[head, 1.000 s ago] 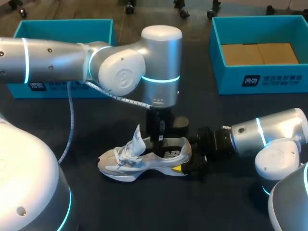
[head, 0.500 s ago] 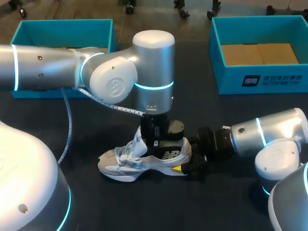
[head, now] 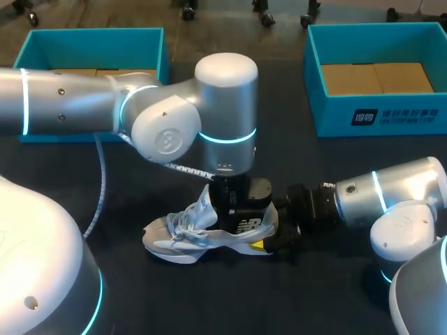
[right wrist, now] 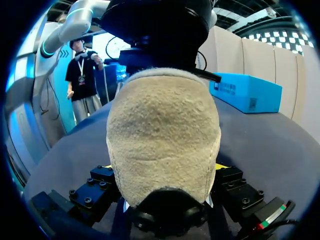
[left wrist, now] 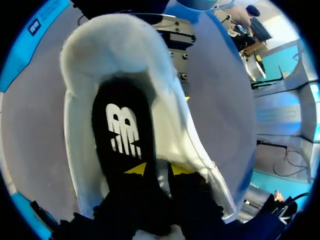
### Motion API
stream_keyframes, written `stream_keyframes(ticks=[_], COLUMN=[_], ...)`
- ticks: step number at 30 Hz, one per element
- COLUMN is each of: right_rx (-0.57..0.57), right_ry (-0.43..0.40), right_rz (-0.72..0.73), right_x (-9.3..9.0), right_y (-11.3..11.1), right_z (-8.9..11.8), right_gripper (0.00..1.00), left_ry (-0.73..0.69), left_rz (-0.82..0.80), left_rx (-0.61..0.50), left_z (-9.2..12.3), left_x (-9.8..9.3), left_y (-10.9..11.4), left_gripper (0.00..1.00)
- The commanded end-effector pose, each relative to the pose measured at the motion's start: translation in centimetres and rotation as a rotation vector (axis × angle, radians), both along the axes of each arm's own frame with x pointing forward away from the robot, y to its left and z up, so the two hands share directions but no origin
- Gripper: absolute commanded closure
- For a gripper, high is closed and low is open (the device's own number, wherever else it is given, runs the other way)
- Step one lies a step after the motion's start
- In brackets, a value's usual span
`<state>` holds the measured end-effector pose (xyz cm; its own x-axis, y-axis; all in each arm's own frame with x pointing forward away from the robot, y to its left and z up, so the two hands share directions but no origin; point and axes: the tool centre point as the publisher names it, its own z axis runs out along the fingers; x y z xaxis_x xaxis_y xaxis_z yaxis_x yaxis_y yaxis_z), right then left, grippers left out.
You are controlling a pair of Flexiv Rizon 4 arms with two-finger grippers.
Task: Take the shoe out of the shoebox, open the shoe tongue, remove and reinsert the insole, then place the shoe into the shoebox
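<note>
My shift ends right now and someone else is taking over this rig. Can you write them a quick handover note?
The right gripper is shut on the heel of the shoe, which stands on the table.
The left gripper is down in the shoe's opening, over the insole; whether it holds anything is hidden.
The shoe is outside the left teal box and the right teal box.
Done: shoe out, tongue lifted.
Unclear: whether the insole, now lying inside, was already removed and refitted.
Left: boxing the shoe.

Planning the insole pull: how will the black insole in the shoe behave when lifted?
The insole looks thin and flat, so probably floppy and light. It lies against one side wall of the shoe, so it may drag. The right gripper clamps the heel, which should keep the shoe from sliding.
</note>
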<state>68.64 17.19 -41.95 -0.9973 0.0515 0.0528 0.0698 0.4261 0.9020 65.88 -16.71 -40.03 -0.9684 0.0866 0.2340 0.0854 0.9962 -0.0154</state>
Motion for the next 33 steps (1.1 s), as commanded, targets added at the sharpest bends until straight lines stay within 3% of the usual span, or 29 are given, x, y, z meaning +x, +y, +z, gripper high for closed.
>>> stream_keyframes(ticks=[1,9,17,23,26,33], right_rx=[-0.005,-0.005,-0.005,-0.005,-0.005,-0.005], right_ry=[0.002,0.002,0.002,0.002,0.002,0.002], right_rz=[-0.001,-0.001,-0.001,-0.001,-0.001,-0.001], right_x=[0.0,0.0,0.0,0.0,0.0,0.0], right_y=[0.2,0.2,0.2,0.2,0.2,0.2], right_z=[0.1,0.1,0.1,0.1,0.1,0.1], right_gripper=[1.00,1.00,1.00,1.00,1.00,1.00], left_ry=[-0.048,-0.143,-0.255,-0.319,-0.343,-0.247], left_rz=[0.021,0.069,0.157,0.185,0.227,0.250], left_rx=[0.028,0.041,0.033,0.063,0.057,0.011], left_z=[-0.5,-1.7,-2.5,-2.6,-2.4,-1.6], left_x=[-0.2,0.6,2.8,4.2,4.7,4.4], left_y=[-0.7,-0.8,-0.2,-0.1,0.0,1.1], left_gripper=[0.73,0.66,0.64,0.77,1.00,1.00])
